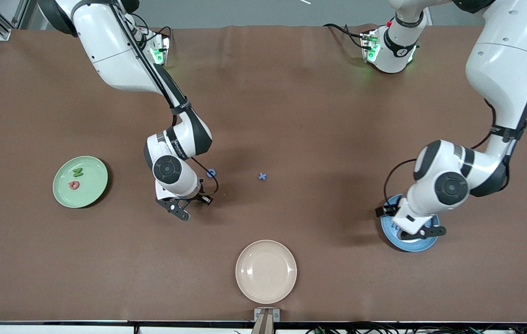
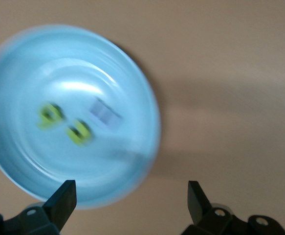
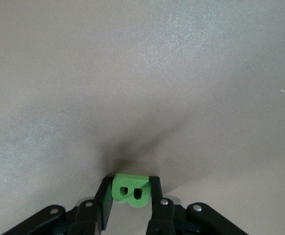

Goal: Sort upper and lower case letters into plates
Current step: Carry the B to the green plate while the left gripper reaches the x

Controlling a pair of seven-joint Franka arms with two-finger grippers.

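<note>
My right claw (image 3: 130, 188) is pressed together on a green B (image 3: 129, 192) and hangs low over bare tabletop (image 1: 291, 93). Taking the front view as a clock face, the mint plate (image 1: 94, 178) lies at nine o'clock, well left of my right arm's end, and holds a green N (image 1: 77, 172) and a pink letter (image 1: 73, 185). Near the centre lies a blue x (image 1: 262, 176), with a rounded blue letter (image 1: 211, 173) at its nine o'clock. My left claw (image 2: 132, 196) is spread wide over the blue plate (image 2: 15, 161) at four o'clock, which holds two yellow-green letters (image 2: 50, 114) and a blue one (image 2: 105, 112), all too blurred to read. A cream plate (image 1: 266, 271) sits at six o'clock.
</note>
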